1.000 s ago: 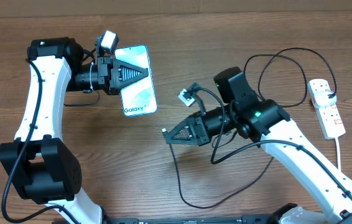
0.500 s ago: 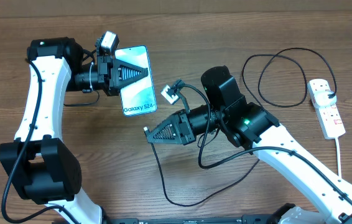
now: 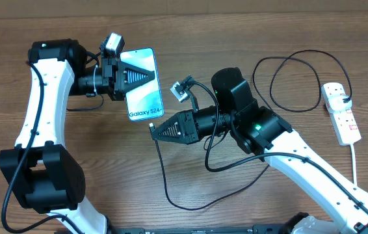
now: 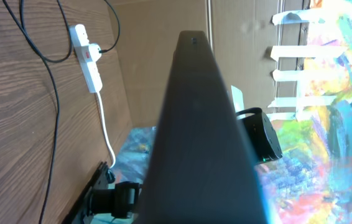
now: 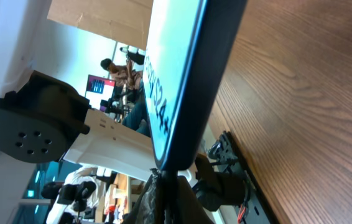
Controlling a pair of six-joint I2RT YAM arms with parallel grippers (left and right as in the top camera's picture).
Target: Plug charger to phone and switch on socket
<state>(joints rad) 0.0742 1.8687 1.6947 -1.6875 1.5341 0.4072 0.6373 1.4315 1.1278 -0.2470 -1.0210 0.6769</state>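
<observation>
Within the last second the right gripper (image 3: 161, 128), pinched shut on the charger (image 3: 160, 169) tip, has swung up to the phone's (image 3: 146, 103) "Galaxy S24" end, so insertion looks close. The left gripper (image 3: 144, 76) clamps the phone above the counter. The overhead view shows the tip just under the phone's bottom edge. The socket (image 3: 341, 114) lies well right of the phone.

Shared lab or open workroom, I'd say. My wood-grain table (image 3: 190, 45) is backed by a cardboard panel (image 4: 157, 56) with white tape strips (image 4: 294, 43). Beyond the table, a seated person (image 5: 112, 66) and a lit monitor (image 5: 97, 83).
</observation>
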